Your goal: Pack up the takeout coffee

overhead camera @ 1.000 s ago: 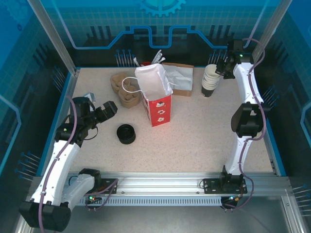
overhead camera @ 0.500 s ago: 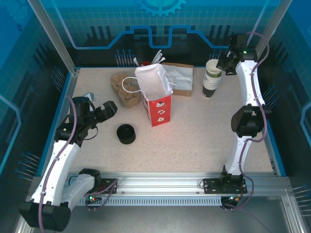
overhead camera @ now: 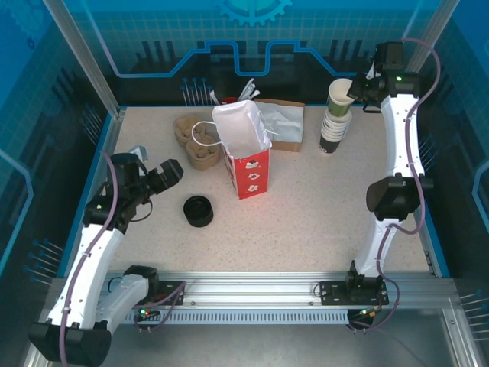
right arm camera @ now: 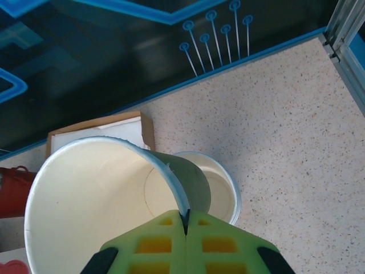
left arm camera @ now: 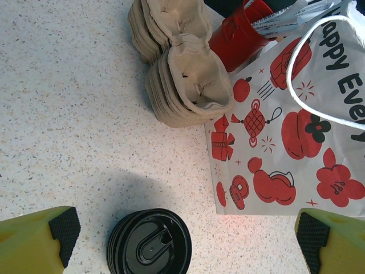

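Observation:
My right gripper (overhead camera: 357, 90) (right arm camera: 185, 220) is shut on the rim of a single olive-green paper cup (overhead camera: 340, 90) (right arm camera: 191, 180). The cup is white inside, has no lid, and hangs tilted just above the stack of cups (overhead camera: 331, 131) (right arm camera: 219, 188) at the back right. The takeout coffee is out of view. A red-and-white paper bag (overhead camera: 246, 149) (left arm camera: 285, 131) stands open in the middle. My left gripper (overhead camera: 164, 177) (left arm camera: 187, 230) is open, hovering over a low black lid piece (overhead camera: 199, 210) (left arm camera: 149, 242) left of the bag.
Stacked brown pulp cup carriers (overhead camera: 195, 141) (left arm camera: 182, 80) sit behind the bag on the left. A cardboard box with white paper (overhead camera: 281, 122) (right arm camera: 97, 128) lies at the back. A blue-edged wall runs close behind the cup stack.
My right gripper has risen and moved back to the right, drawing the single cup up off the stack. The left arm has not moved.

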